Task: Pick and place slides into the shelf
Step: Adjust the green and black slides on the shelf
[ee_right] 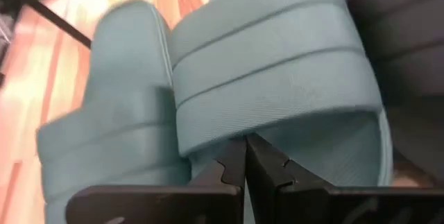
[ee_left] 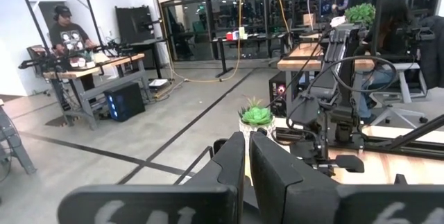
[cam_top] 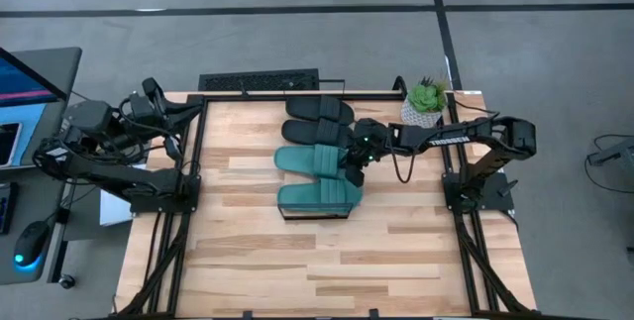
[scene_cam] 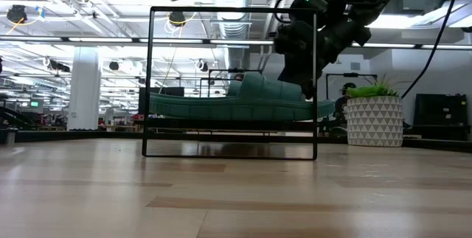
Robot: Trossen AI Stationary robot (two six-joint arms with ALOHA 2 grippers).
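The right gripper (cam_top: 351,164) is pressed shut, empty, at the strap of a teal slide (cam_top: 309,160) on the shelf (cam_top: 319,199), which bears two teal and two black slides. Re-opening for a grasp is judged unnecessary. The left gripper (ee_left: 248,156) is parked shut.

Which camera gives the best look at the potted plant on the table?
The low view shows the potted plant best: side-on, its white patterned pot and green leaves stand clear beside the shelf. The high view shows only its top, by the right arm. The left wrist view shows it small and far off. The right wrist view misses it.
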